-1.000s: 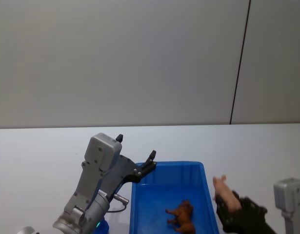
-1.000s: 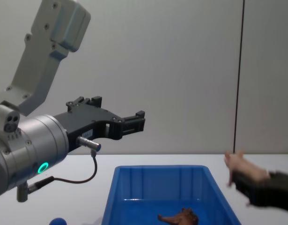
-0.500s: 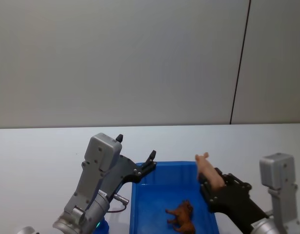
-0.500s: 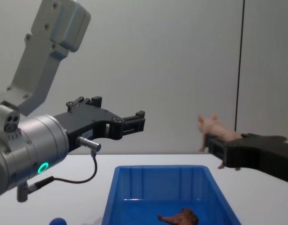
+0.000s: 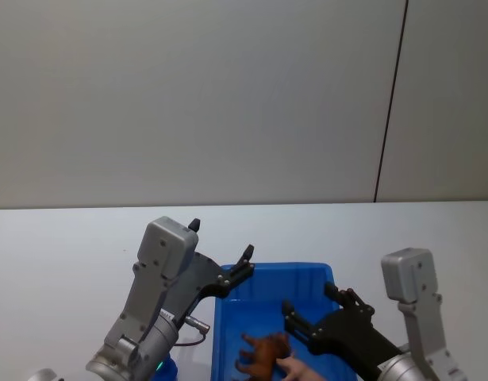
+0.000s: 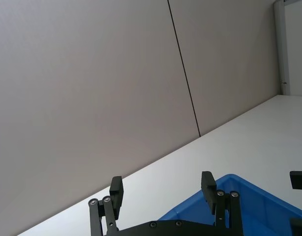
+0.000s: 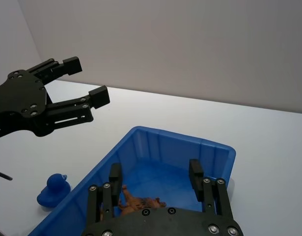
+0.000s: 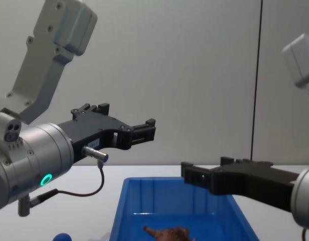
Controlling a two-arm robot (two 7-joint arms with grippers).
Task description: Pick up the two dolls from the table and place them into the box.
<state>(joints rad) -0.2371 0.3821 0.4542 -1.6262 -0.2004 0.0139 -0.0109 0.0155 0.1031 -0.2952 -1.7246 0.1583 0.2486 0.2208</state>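
The blue box point(image 5: 334, 279) sits on the white table between my arms. A brown animal doll point(image 5: 263, 354) lies on its floor, also seen in the right wrist view point(image 7: 141, 203) and the chest view point(image 8: 167, 232). A pink toy point(image 5: 295, 368) lies right next to it. The dark blue rounded doll point(image 7: 53, 191) stands on the table outside the box's left wall. My right gripper point(image 5: 309, 300) hovers open and empty over the box, above the brown doll. My left gripper point(image 5: 221, 240) hangs open and empty over the box's far left corner.
The white table point(image 5: 69, 238) stretches left and behind the box to a grey wall. A black cable point(image 8: 96, 188) loops under my left wrist. In the right wrist view my left gripper point(image 7: 87, 78) stands above the table near the blue doll.
My right gripper swung left over the box while shut on the pink toy and has opened. The pink toy now lies in the box, and the brown doll has shifted left.
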